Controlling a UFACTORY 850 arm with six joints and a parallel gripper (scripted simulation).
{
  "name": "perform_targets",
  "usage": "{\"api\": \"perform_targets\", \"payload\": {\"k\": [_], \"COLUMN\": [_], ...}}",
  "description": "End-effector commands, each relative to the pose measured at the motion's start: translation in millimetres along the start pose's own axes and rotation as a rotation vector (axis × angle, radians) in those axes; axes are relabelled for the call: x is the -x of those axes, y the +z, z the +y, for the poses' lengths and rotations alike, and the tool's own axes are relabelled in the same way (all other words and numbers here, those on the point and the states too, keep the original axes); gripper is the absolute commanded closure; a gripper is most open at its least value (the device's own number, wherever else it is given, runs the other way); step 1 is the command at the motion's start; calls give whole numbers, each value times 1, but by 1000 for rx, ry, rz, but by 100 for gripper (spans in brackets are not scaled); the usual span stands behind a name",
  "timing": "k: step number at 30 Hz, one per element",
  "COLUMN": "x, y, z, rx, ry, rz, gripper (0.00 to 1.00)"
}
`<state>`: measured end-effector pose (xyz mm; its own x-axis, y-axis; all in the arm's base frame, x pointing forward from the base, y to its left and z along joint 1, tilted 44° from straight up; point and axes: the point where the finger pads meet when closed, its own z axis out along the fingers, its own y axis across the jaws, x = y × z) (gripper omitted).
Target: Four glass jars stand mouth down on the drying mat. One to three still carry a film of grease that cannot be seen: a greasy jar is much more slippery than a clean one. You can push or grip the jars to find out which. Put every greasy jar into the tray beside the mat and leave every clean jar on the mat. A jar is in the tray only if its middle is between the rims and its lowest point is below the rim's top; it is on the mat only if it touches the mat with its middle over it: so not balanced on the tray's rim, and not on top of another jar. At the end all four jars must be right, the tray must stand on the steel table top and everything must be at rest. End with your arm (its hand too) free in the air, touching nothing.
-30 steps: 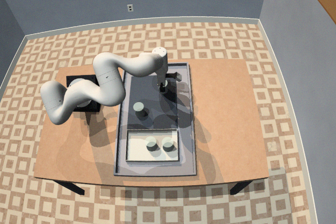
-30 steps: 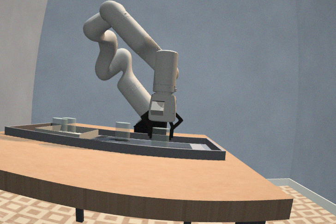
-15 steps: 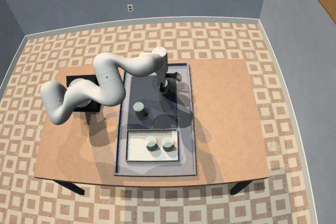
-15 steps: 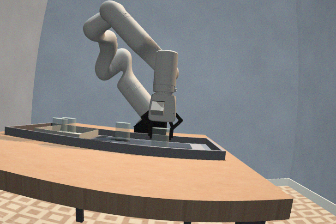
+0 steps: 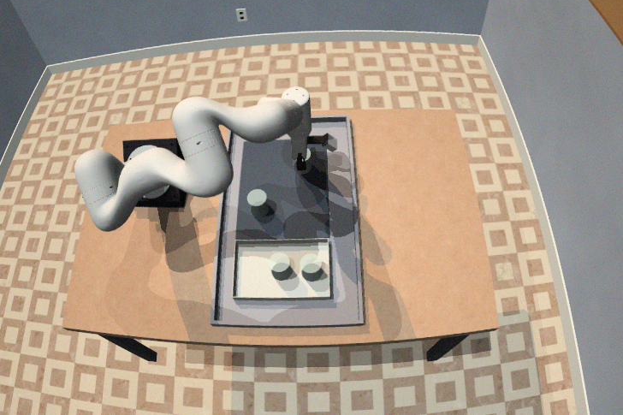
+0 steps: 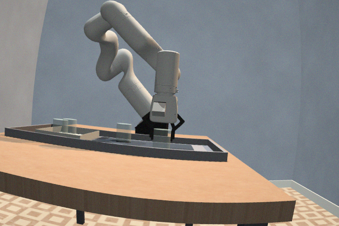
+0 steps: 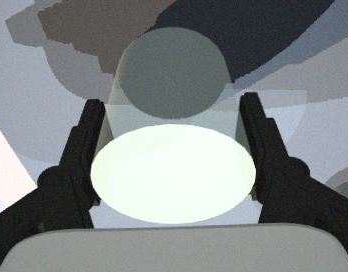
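A pale translucent jar [image 5: 308, 154] [image 6: 161, 133] [image 7: 173, 172] stands upright near the far right part of the dark mat [image 5: 261, 161]. My gripper [image 5: 300, 164] [image 6: 162, 139] [image 7: 173, 117] points down around it and is shut on it, one finger against each side. A second jar [image 5: 257, 198] [image 6: 124, 132] stands upright on the mat, nearer the tray and to the left. Two more jars stand side by side inside the cream tray [image 5: 282, 298] [image 6: 90, 135]: one jar [image 5: 280, 263] near its middle, the other jar [image 5: 311, 266] toward its right end. Grease cannot be seen.
The tray stands on the grey steel table top [image 5: 289, 313], beside the mat's near edge. A raised dark rim [image 5: 358, 249] [image 6: 164, 154] surrounds the steel top. The wooden table [image 5: 422, 229] extends beyond it. The arm's black base plate [image 5: 129, 149] is at the left.
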<state>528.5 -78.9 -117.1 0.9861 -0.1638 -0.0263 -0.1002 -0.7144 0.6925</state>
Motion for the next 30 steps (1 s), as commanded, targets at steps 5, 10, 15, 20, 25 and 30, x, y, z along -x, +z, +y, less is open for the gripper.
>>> {"api": "perform_targets", "payload": {"k": [5, 10, 15, 20, 25, 30], "x": [-1, -1, -1, -1, -1, -1], "y": [-1, -1, -1, -1, -1, -1], "z": [0, 0, 0, 0, 0, 0], "rx": [-1, -1, -1, -1, -1, -1], "ry": [1, 1, 1, 1, 1, 1], "rz": [2, 2, 2, 2, 2, 2], "gripper": [30, 33, 33, 33, 100, 100]}}
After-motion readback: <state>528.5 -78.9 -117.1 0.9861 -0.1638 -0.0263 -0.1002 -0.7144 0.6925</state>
